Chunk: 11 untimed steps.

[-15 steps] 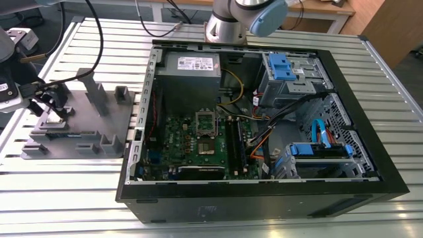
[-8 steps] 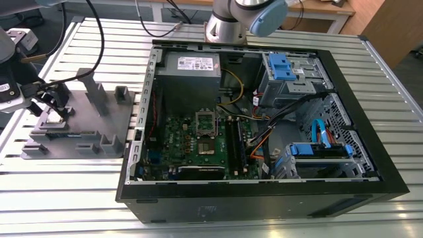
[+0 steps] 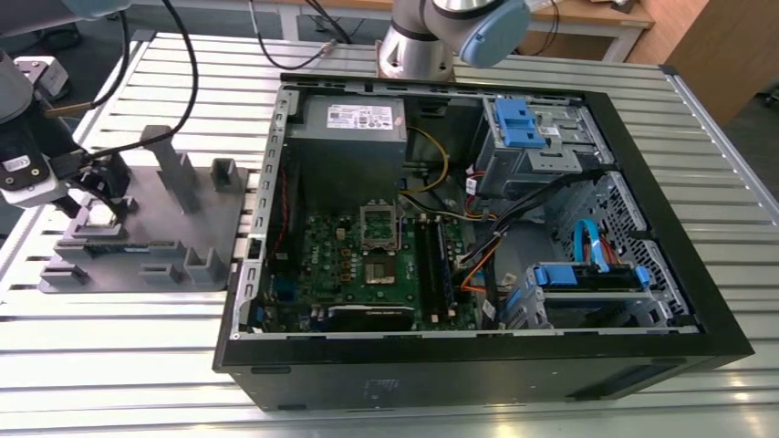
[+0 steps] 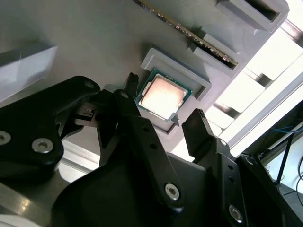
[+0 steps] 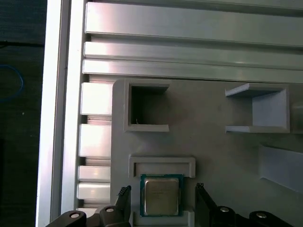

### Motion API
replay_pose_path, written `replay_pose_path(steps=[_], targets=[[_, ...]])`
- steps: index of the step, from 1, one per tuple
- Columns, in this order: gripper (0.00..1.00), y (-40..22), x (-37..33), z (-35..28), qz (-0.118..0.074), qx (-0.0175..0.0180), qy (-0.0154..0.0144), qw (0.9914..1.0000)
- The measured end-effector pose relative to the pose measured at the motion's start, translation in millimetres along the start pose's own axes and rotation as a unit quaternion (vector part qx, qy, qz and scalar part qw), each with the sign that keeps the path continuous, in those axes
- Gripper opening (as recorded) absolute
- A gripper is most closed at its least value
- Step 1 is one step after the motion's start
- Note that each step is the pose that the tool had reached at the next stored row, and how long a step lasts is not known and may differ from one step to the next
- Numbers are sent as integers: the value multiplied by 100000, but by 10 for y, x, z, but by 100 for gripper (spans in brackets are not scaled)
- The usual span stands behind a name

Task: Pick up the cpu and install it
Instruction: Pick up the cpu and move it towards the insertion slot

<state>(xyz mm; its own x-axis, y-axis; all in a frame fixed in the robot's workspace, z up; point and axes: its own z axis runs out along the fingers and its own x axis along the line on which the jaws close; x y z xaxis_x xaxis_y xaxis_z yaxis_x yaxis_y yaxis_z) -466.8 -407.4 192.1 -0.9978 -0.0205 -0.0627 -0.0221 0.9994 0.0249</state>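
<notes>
The cpu (image 4: pixel 163 97) (image 5: pixel 162 195), a small square chip with a shiny metal top, lies flat in a shallow pocket of the grey tray (image 3: pixel 152 239) (image 4: pixel 94 38) (image 5: pixel 208 109). My gripper (image 4: pixel 163 101) (image 5: pixel 162 190) hovers right over it, open. One black finger stands on each side of the chip, with small gaps showing between fingers and chip in both wrist views. In the exterior view the gripper (image 3: pixel 104 187) hangs low over the tray, at the exterior view's left.
An open computer case (image 3: pixel 487 237) lies to the exterior view's right of the tray, with a green motherboard and its metal socket frame (image 3: pixel 379 226). A long dark memory stick (image 4: pixel 189 33) sits in a tray slot near the chip. Upright tray posts (image 3: pixel 171 164) stand close by.
</notes>
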Motion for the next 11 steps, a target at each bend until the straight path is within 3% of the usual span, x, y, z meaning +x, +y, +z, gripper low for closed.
replay_pose_path(steps=[11], targets=[[65, -1, 5, 79, -2, 1, -3, 100000]])
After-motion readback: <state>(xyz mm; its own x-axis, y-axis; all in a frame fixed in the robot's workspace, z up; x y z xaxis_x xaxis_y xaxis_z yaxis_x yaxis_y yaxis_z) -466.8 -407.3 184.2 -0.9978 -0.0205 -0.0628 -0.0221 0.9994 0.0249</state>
